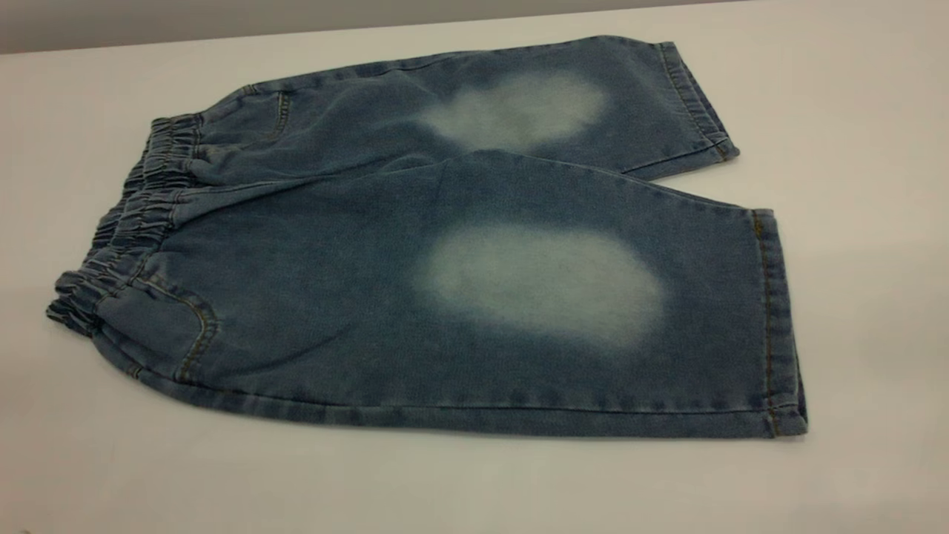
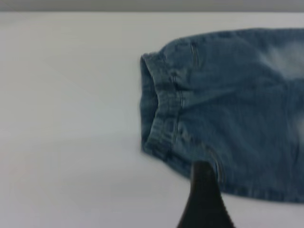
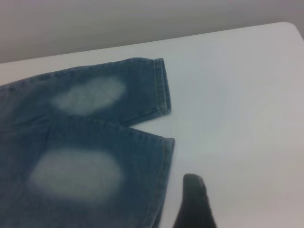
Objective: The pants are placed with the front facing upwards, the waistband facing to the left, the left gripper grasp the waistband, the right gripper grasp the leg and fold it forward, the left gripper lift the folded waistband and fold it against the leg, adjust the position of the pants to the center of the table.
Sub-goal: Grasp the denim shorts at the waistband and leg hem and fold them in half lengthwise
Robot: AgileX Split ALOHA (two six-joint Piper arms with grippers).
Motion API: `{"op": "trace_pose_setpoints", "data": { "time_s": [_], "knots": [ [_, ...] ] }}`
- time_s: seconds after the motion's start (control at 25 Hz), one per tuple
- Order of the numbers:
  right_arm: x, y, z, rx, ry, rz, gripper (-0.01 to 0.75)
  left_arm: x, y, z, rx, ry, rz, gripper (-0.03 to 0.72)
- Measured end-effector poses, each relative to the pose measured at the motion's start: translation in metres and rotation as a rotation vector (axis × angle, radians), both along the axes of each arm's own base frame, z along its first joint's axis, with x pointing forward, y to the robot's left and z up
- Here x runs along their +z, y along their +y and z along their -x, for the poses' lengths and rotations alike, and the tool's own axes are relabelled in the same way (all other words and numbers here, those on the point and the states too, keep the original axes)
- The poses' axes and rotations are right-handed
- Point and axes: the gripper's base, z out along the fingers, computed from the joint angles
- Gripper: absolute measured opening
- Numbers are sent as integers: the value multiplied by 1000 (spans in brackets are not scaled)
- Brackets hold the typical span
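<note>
The blue denim pants (image 1: 474, 245) lie flat and unfolded on the white table (image 1: 852, 148). Their ruched waistband (image 1: 122, 237) is at the left and both legs run to the right. Each leg carries a pale faded oval (image 1: 541, 282), and a pocket (image 1: 159, 326) sits by the near waistband corner. Neither gripper shows in the exterior view. In the left wrist view only a black part of my left gripper (image 2: 204, 190) shows, over the pants' near edge just below the waistband (image 2: 164, 104). In the right wrist view a black part of my right gripper (image 3: 194, 202) hangs over bare table beside the near leg's hem (image 3: 164, 185).
The table's far edge (image 1: 296, 33) runs behind the pants, with a grey wall beyond it. Its rounded corner (image 3: 292, 26) shows in the right wrist view. The far leg's hem (image 1: 697, 96) lies close to that back edge.
</note>
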Motion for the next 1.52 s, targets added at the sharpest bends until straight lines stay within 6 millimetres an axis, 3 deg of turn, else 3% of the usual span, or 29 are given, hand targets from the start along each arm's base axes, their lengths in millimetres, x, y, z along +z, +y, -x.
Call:
{"op": "trace_pose_setpoints", "data": {
  "time_s": [0.2, 0.32, 0.48, 0.68, 1.08, 1.32, 1.52],
  "knots": [
    [2, 3, -1, 33, 17, -8, 441, 18, 5, -6, 67, -100, 4, 446],
    [7, 7, -12, 73, 64, -36, 441, 30, 5, -18, 70, -46, 24, 446],
    [12, 10, -34, 122, 115, -26, 441, 42, 4, -49, 70, 54, 17, 446],
    [14, 18, -65, 198, 166, -95, 441, 34, 4, -101, 49, 197, -24, 446],
    [0, 23, -124, 178, 332, -261, 441, -25, -4, -196, 87, 515, 116, 446],
    [-19, 22, -149, 159, 463, -275, 441, -69, -2, -226, 88, 686, 108, 446],
    [-30, 22, -164, 156, 501, -272, 441, -96, 11, -236, 127, 798, 156, 429]
  ]
}}
